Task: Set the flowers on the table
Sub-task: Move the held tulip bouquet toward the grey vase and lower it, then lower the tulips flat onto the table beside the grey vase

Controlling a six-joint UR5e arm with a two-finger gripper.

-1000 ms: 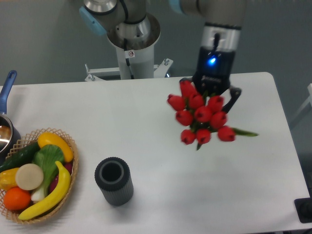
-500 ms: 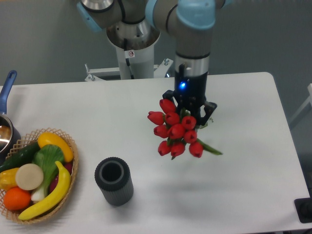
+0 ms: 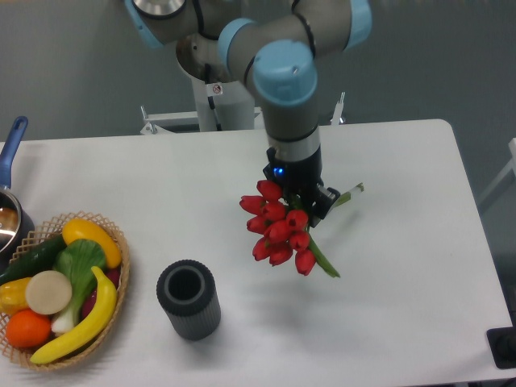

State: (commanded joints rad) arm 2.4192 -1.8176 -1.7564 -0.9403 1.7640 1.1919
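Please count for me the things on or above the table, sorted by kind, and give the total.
Bunch of red tulips with green stems, held in the hand: 1
Dark grey ribbed cylindrical vase: 1
Woven wicker basket of produce: 1
Blue-handled metal pot: 1
Total: 4

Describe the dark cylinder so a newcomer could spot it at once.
Start at the white table and find the wicker basket of fruit and vegetables at its left front edge. Just right of it stands the dark grey ribbed cylinder, upright, hollow and open-topped.
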